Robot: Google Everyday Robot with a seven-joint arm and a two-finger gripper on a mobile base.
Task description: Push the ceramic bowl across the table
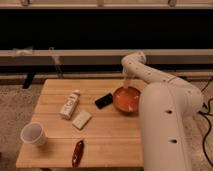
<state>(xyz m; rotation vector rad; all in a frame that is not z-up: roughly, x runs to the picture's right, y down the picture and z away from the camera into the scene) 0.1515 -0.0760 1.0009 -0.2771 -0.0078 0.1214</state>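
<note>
Reaching down at the bowl's (pixel 126 99) far rim, the gripper (pixel 128 81), finger state impossible to tell, risks shoving the bowl into the adjacent black phone (pixel 104 101) on the table (pixel 107 137).

cup (pixel 33 134) – bottle (pixel 70 104) – phone (pixel 104 101) – sponge (pixel 82 119)

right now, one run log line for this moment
phase: pushing | gripper: at far rim of ceramic bowl | bowl: right side of table, beside black phone
</note>
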